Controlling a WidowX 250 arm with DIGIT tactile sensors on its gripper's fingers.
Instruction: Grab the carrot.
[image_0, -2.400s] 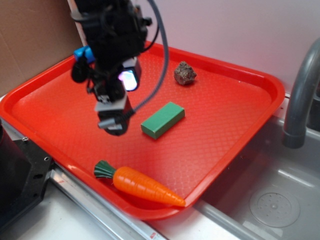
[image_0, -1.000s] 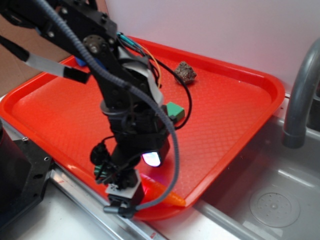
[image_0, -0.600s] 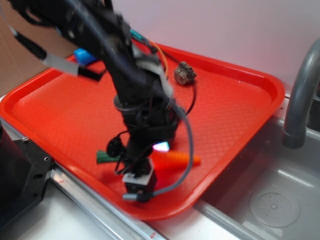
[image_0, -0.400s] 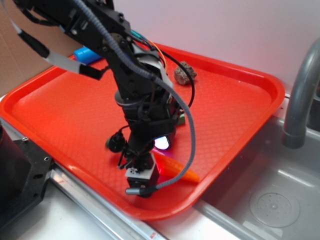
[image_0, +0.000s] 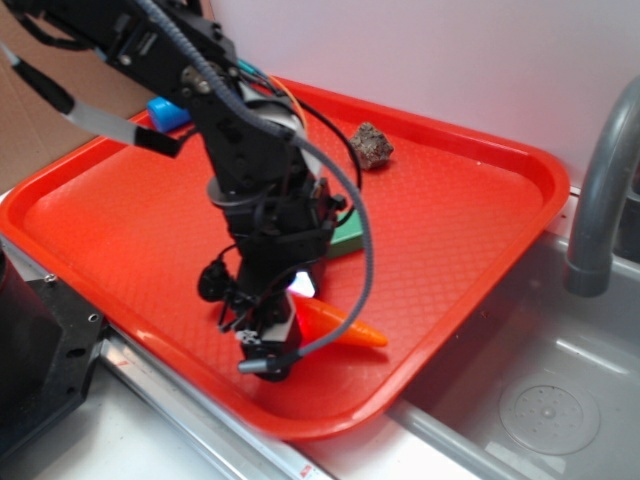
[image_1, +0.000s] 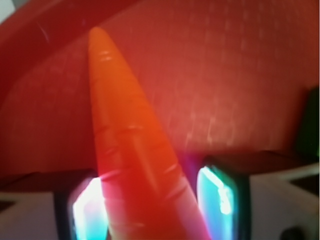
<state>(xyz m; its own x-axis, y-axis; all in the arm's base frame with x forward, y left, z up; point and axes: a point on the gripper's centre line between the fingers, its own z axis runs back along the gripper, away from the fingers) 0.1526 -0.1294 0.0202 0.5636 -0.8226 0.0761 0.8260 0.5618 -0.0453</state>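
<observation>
- The carrot — a glossy, ridged orange cone — is seen over the near part of the red tray, its tip pointing toward the sink.
- The tray's surface is finely dimpled.
- The gripper is closed on the carrot's thick end; in the wrist view the carrot is pinched between both lit pads.
- A green block and a rough brown lump lie farther back.

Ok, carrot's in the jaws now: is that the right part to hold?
Probably. The gripper straddles the carrot's thick end from above, jaws across its width; the wrist view shows a pad on each flank. The tapered tip would likely slip.
</observation>
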